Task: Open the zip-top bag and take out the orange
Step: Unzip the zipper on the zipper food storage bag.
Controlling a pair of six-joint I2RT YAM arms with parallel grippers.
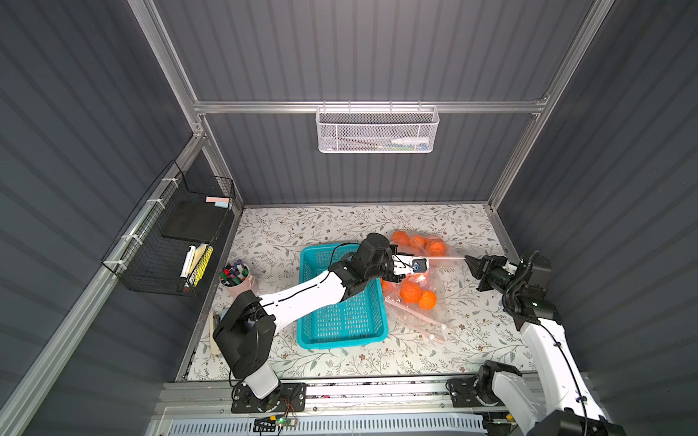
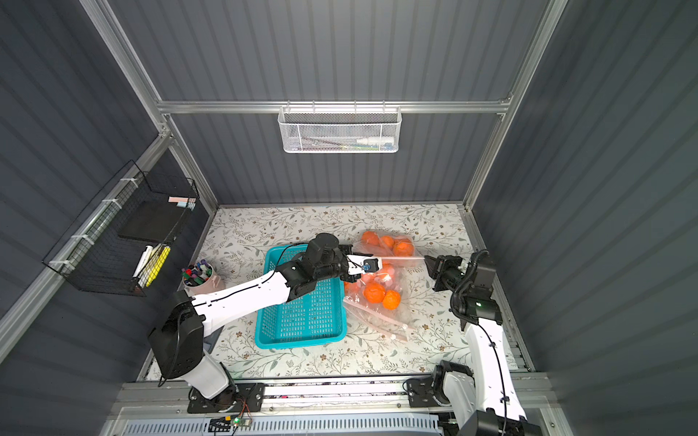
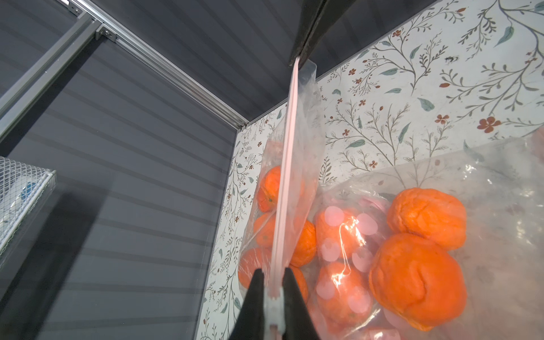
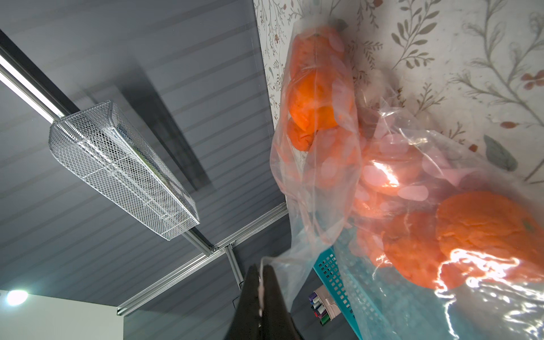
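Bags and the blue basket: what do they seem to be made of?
Bags: thin clear plastic film, glossy; it wrinkles, glares, and the oranges show through. The zip strip looks like thicker pink plastic.
Basket: rigid turquoise plastic, probably moulded, with regular slots and a smooth rim.

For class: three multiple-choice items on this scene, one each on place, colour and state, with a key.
1. The teal basket stands: A. between marker cup and bags B. on a wall C. on the bags
2. The held bag's zip strip is: A. green B. pink C. black
3. The right gripper is: A. open B. shut on an orange C. shut on the held bag's edge
Key: 1 A, cup one side, bags the other; 2 B, pink in the left wrist view; 3 C, it pinches the plastic.
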